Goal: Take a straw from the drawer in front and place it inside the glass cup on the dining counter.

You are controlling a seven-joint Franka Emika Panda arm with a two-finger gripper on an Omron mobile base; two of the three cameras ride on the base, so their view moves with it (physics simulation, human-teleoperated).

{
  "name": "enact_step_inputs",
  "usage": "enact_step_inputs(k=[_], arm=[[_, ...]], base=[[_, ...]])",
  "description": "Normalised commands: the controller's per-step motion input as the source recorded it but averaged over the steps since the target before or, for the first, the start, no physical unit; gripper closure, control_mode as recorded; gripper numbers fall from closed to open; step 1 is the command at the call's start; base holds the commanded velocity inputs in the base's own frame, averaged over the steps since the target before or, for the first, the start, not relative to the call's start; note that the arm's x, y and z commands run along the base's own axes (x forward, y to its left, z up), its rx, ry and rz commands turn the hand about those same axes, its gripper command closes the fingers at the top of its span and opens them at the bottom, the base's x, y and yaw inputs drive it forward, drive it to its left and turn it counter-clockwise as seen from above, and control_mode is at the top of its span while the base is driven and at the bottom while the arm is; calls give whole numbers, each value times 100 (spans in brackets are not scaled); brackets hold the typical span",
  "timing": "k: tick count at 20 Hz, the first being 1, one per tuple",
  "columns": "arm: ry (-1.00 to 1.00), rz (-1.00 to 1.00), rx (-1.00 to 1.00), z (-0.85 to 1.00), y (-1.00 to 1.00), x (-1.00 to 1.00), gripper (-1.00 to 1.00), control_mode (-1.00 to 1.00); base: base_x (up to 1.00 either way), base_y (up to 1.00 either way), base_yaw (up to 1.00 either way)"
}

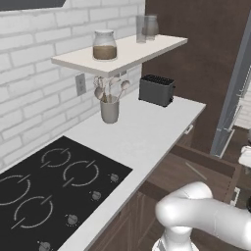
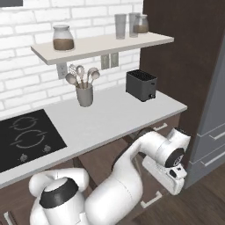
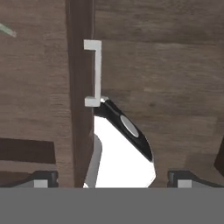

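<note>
A: Can any writing be read?

B: None is legible. In the hand view, the straw (image 3: 7,30) is cut off at the left edge, lying inside the drawer (image 3: 78,52), whose silver handle (image 3: 95,72) is seen just right. The end effector (image 3: 111,178) is spread wide, nothing pinched.

A: And around it?

B: A utensil holder (image 2: 85,94) and toaster (image 2: 141,85) are seen on the tabletop (image 2: 110,116) above.

Drawer (image 3: 43,109): dark brown wood grain
Handle (image 3: 94,72): silver
Straw (image 3: 6,29): pale whitish-green
Surface (image 1: 142,132): plain white
Hob (image 1: 49,188): black, grey rings
Toaster (image 2: 141,85): black
Wall (image 2: 26,74): white brick
Utensil holder (image 1: 110,110): grey
</note>
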Motion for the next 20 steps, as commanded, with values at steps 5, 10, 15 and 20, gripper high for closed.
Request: enact_step_inputs(k=[5,10,15,20], arm=[[4,-7,-15,0,65,0,-100,-100],[0,-1,0,0,4,0,-100,-100],[0,0,0,0,12,0,-100,-100],[0,0,0,5,55,0,-100,-100]], base=[[0,0,0],[0,0,0],[0,0,0],[0,0,0]])
